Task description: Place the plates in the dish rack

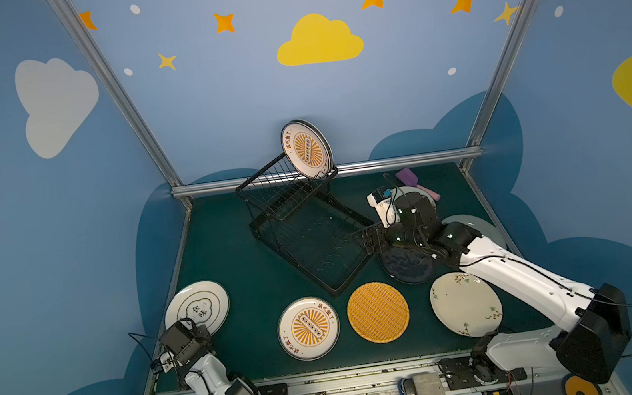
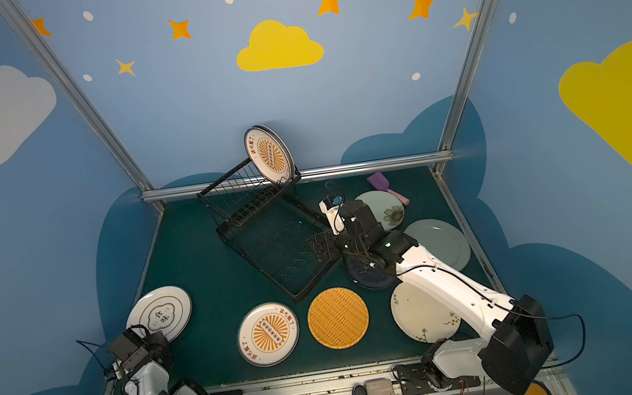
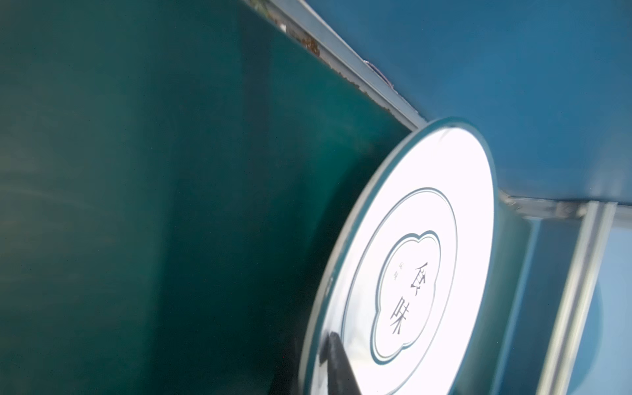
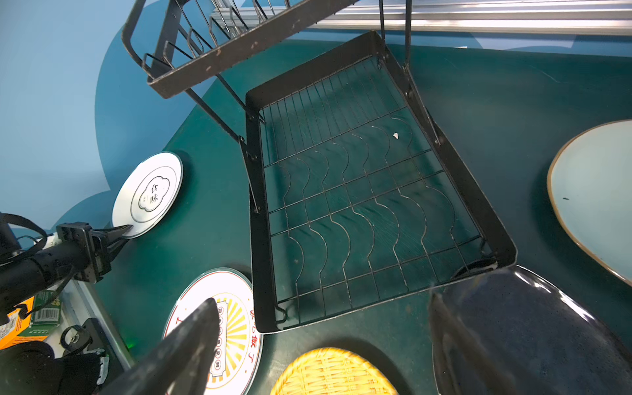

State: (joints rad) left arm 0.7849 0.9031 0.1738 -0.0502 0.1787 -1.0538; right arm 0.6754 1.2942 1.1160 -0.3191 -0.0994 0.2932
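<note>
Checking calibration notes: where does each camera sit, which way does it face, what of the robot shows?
Top views: high over the robot's side, looking down toward the back wall; left arm, right arm and the dish rack show.
Left wrist: low over the table, facing along the white character plate; one left jaw on its rim.
Right wrist: above the rack, looking into its lower tray; right jaws open, left arm alongside.
Shared: every view shows that plate; right wrist shows left jaws shut on its rim.

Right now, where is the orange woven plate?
In both top views the orange woven plate lies flat front-centre, between the flat sunburst plate and the cream floral plate, just before the dish rack's corner.
</note>
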